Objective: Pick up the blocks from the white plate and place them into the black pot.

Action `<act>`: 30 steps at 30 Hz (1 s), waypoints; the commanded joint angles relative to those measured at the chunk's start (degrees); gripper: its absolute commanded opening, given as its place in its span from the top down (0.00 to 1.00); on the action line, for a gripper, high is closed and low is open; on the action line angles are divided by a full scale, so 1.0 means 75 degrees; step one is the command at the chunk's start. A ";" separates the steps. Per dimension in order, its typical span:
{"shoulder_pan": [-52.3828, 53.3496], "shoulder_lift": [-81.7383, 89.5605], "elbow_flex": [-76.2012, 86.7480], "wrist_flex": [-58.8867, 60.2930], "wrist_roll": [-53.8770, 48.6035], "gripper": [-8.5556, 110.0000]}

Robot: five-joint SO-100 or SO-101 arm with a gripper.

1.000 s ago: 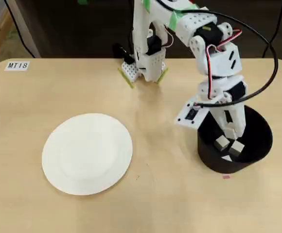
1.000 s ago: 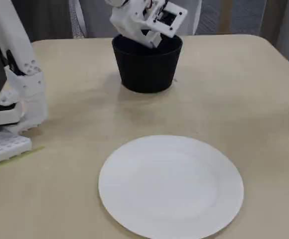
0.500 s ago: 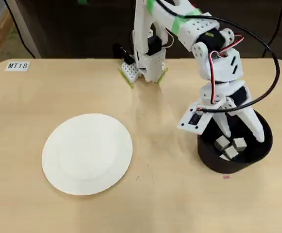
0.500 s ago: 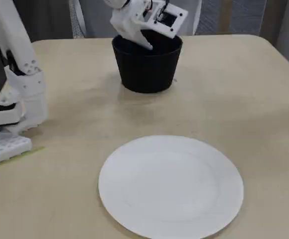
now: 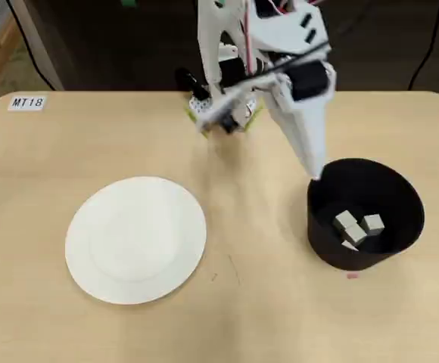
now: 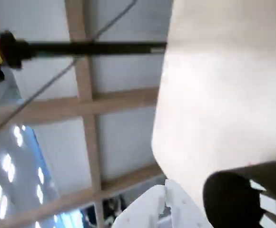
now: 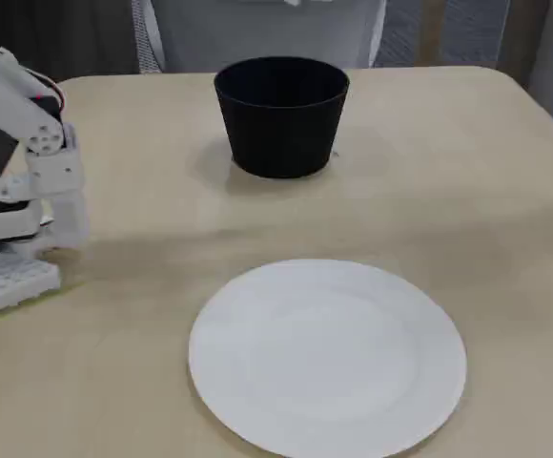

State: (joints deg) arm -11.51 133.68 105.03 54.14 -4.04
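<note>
Blocks (image 5: 358, 227) lie in the black pot (image 5: 322, 227), just below the jaws (image 5: 312, 168); white plate (image 5: 136, 240) sits bare, well aside. Jaws look closed, empty. Transfer judged complete; next: retract clear of pot rim.

The white arm (image 5: 265, 68) reaches forward and down, its fingers (image 5: 310, 155) seemingly closed together, holding nothing.

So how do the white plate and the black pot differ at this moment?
The white plate is flat, wide and bare; the black pot is tall-walled, narrower and holds the blocks, at least three showing in the overhead view. The plate sits left in that view, the pot right, by the gripper. Both are round and rest on the table.
</note>
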 commanded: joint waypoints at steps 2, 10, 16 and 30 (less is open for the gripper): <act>0.0598 0.1312 0.1008 0.0164 0.0059 0.95; 0.0656 0.3457 0.4031 0.0105 -0.0012 0.95; 0.0680 0.4863 0.6070 -0.0246 0.0176 0.95; 0.0855 0.7020 0.8648 0.0070 0.0211 0.95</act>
State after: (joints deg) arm -4.92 185.80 169.28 54.67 -1.67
